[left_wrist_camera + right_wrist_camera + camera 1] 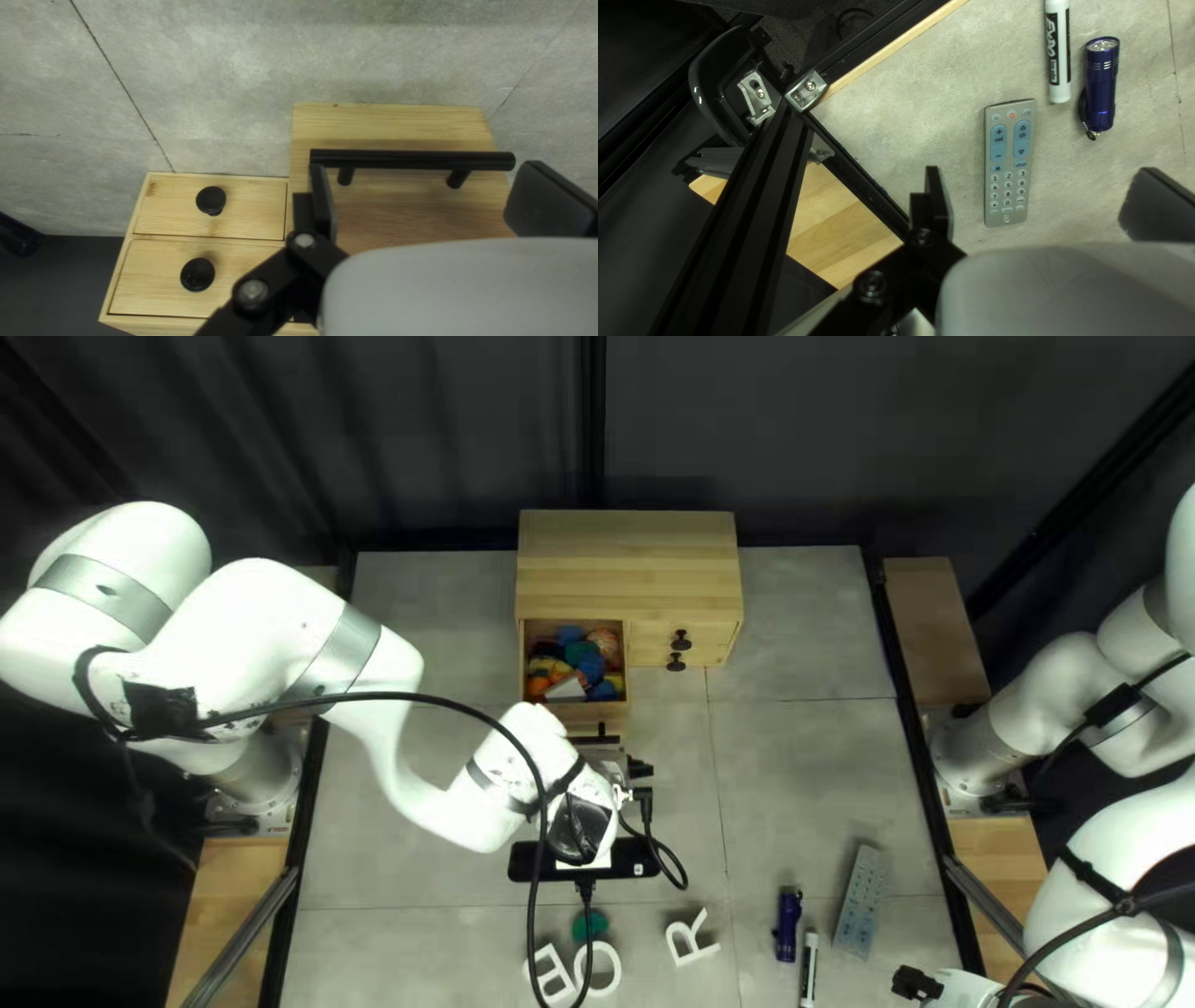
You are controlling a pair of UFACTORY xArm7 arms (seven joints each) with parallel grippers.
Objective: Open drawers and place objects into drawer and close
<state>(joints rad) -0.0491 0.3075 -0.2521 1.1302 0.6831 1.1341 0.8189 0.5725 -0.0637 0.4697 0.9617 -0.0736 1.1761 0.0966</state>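
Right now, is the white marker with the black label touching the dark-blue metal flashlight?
Apart. The right wrist view shows a narrow, unbroken strip of grey tabletop between the marker and the flashlight.

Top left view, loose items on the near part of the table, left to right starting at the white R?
White letter R → dark blue flashlight → white-and-black marker → grey remote.

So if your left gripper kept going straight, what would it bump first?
Probably the black bar handle, which runs across the space just ahead of my open left gripper. I can't tell exactly how near it is.
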